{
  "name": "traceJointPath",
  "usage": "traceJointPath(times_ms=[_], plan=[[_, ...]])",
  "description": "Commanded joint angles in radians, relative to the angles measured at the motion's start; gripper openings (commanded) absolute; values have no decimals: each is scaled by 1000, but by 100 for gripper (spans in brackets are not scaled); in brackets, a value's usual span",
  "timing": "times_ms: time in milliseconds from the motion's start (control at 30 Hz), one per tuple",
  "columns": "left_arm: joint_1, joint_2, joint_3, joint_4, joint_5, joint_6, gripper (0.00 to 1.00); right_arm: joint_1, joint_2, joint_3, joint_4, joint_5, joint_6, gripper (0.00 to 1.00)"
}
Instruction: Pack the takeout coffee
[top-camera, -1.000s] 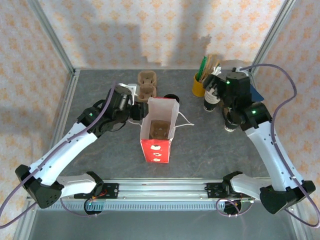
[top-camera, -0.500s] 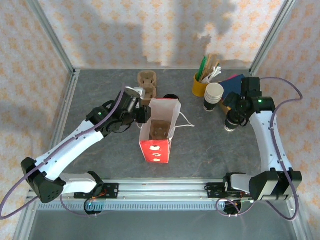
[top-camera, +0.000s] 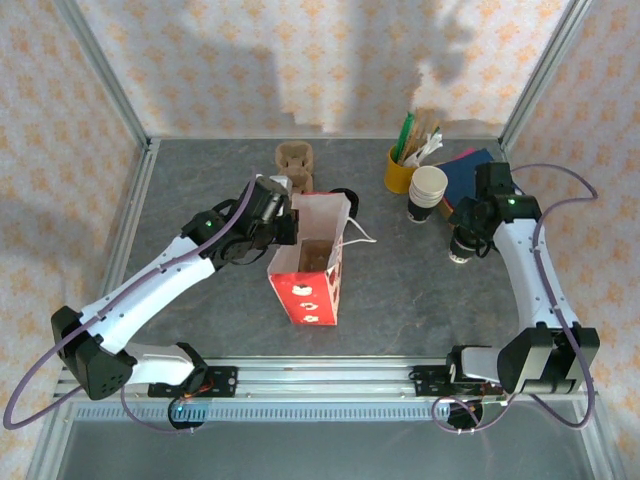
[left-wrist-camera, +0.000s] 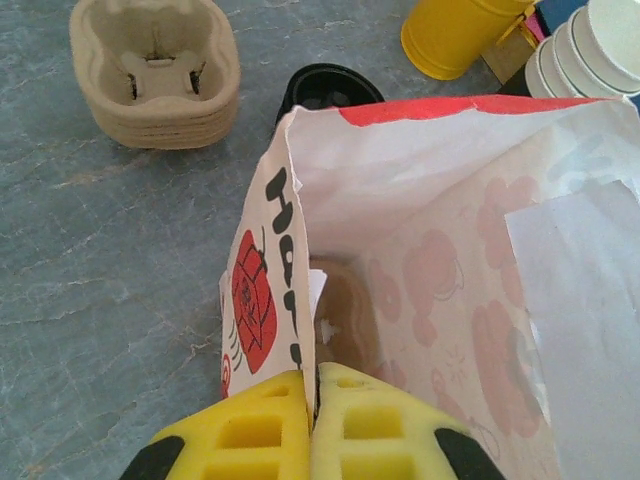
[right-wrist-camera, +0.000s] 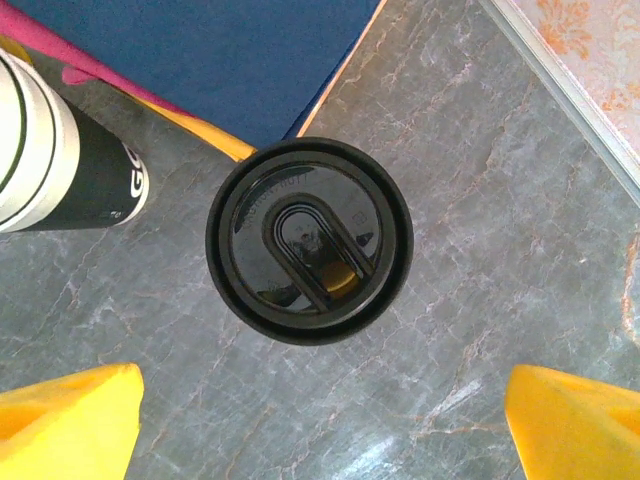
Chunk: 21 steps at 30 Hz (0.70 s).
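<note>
The takeout coffee, a dark cup with a round black lid, stands on the grey table straight below my right gripper. That gripper is open, its yellow fingertips wide on either side and nearer than the cup. From above, the cup is partly covered by the right gripper. A red and white paper bag stands open in the middle. My left gripper is shut on the bag's left wall at its rim.
A stack of brown pulp carriers and another black lid sit behind the bag. A yellow cup of sticks, stacked white cups and blue and pink sheets crowd the back right. The frame rail runs close by.
My left gripper has closed on the bag's left wall, and the bag has leaned and shifted to the left. The right arm has swung round and now hangs over the coffee.
</note>
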Motion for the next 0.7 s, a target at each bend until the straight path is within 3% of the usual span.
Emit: traceJointPath(times_ms=[0, 667], plan=[[-1, 0, 25, -21, -63, -39, 4, -10, -2, -10, 79, 26, 16, 92], [41, 28, 72, 20, -146, -119, 0, -43, 59, -21, 104, -8, -13, 91]])
